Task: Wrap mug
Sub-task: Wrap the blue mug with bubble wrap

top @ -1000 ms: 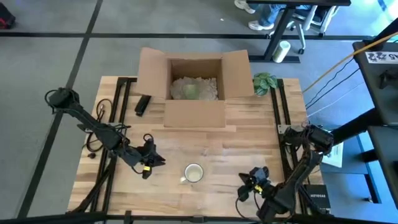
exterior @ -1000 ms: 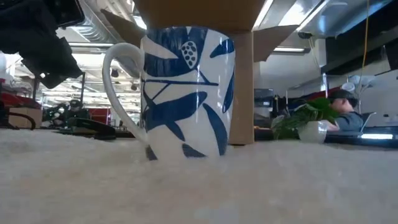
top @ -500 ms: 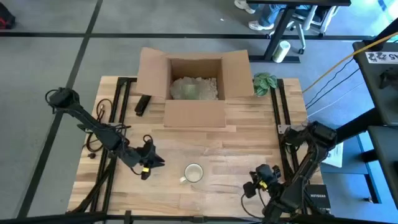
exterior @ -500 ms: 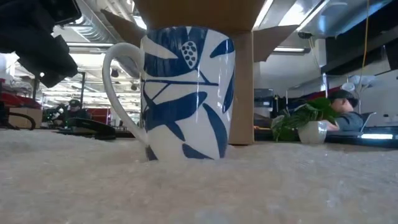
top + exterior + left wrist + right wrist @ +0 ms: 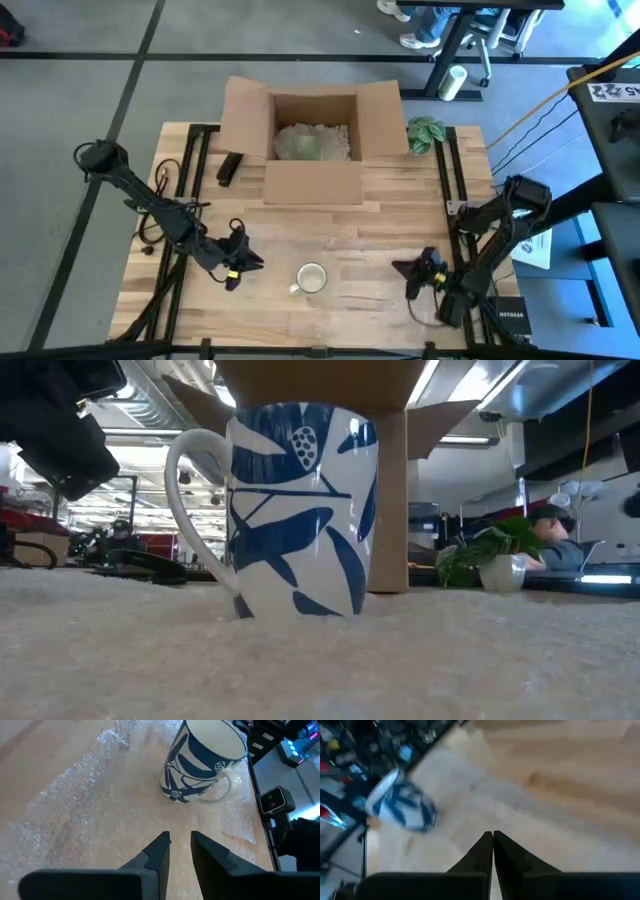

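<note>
A white mug with blue leaf pattern (image 5: pixel 311 278) stands upright on a clear bubble wrap sheet (image 5: pixel 75 805) spread flat on the wooden table near its front edge. The handle (image 5: pixel 195 500) points toward the near left. My left gripper (image 5: pixel 181 837) hovers low over the wrap just left of the mug (image 5: pixel 205 762), fingers a narrow gap apart, nothing between them. My right gripper (image 5: pixel 400 267) is right of the mug, shut and holding nothing; its wrist view shows the mug (image 5: pixel 402 807) farther off.
An open cardboard box (image 5: pixel 310 140) with packing fill stands at the far middle. A small green plant (image 5: pixel 425 132) sits to its right and a black object (image 5: pixel 229 168) to its left. Bare wood lies between the box and the mug.
My right gripper has swung from the table's near edge toward the far edge and a little to the right, staying shut. The mug and the wrap have stayed where they were.
</note>
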`<state>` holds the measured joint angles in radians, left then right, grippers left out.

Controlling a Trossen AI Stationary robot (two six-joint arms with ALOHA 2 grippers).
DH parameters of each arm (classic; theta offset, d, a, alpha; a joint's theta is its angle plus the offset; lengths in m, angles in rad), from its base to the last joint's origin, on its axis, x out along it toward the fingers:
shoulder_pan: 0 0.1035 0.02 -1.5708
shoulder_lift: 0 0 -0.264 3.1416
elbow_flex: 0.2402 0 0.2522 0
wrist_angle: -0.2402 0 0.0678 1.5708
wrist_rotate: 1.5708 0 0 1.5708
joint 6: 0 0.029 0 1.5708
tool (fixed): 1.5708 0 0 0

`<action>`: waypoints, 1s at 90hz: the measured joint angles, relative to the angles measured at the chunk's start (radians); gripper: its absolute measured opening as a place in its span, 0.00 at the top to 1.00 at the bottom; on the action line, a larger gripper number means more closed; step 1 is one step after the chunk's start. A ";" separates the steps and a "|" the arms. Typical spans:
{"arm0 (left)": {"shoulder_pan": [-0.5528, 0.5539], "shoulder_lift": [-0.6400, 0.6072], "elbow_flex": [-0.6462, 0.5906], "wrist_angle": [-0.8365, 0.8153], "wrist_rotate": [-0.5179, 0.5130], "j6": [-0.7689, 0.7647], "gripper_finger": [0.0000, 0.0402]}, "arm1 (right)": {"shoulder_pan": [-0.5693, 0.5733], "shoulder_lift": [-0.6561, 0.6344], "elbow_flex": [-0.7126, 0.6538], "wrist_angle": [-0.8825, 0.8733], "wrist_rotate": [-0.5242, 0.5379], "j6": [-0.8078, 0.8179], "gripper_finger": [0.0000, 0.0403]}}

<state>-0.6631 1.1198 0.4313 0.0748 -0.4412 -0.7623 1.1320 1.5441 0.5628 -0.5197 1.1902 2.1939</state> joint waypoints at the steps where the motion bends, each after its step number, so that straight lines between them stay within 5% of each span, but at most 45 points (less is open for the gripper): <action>1: 0.001 0.000 0.000 0.000 -0.001 -0.002 0.85 | 0.000 -0.014 -0.013 0.000 0.008 -0.001 1.00; 14: 0.018 0.000 0.000 0.001 -0.019 -0.023 0.85 | 0.000 -0.230 -0.139 -0.056 0.069 -0.123 1.00; 31: 0.056 0.000 0.000 0.051 -0.032 -0.010 0.85 | 0.010 -0.562 -0.284 -0.080 -0.181 -0.429 1.00; 41: 0.086 0.000 0.000 0.059 -0.042 -0.015 0.85 | 0.061 -0.787 -0.387 -0.077 -0.217 -0.541 1.00; 50: 0.107 0.000 0.000 0.086 -0.044 0.014 0.85 | 0.084 -0.944 -0.379 -0.071 -0.281 -0.774 1.00; 61: 0.125 0.000 0.000 0.108 -0.043 0.050 0.85 | 0.085 -1.111 -0.375 -0.112 -0.384 -0.865 1.00; 75: 0.128 0.000 0.000 0.128 -0.043 0.068 0.85 | 0.085 -1.191 -0.375 -0.113 -0.557 -0.916 1.00; 90: 0.127 0.000 0.000 0.148 -0.042 0.047 0.85 | 0.070 -1.095 -0.372 -0.128 -0.660 -0.905 1.00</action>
<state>-0.5363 1.1198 0.4313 0.2229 -0.4831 -0.7153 1.2015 0.4494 0.1906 -0.6476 0.5301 1.2887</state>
